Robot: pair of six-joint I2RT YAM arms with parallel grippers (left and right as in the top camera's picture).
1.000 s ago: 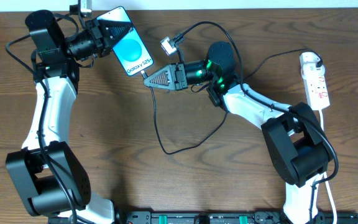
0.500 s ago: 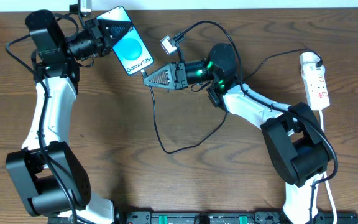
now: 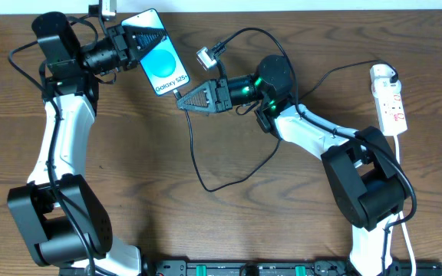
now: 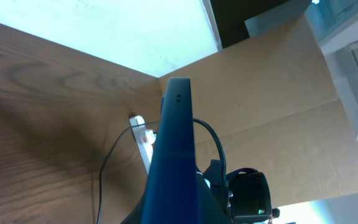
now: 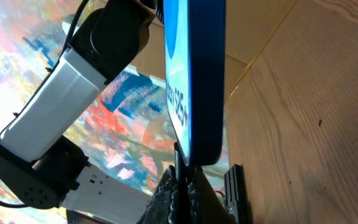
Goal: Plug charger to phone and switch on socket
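My left gripper (image 3: pixel 131 40) is shut on the phone (image 3: pixel 159 60), holding its top end above the table's far left; the cyan screen faces up. In the left wrist view the phone (image 4: pixel 174 155) shows edge-on. My right gripper (image 3: pixel 183 98) is shut on the charger's connector tip (image 5: pixel 182 174), which touches the phone's bottom edge (image 5: pixel 194 81). The thin black charger cable (image 3: pixel 194 157) loops down over the table and back to its plug (image 3: pixel 208 54). The white socket (image 3: pixel 388 100) lies at the far right.
The socket's white cord (image 3: pixel 405 230) runs down the right side. Both arms' bases stand at the table's front edge. A cardboard wall (image 4: pixel 272 106) stands beyond the table.
The right gripper has kept the connector tip at the phone's bottom edge. The left arm and phone have barely moved.
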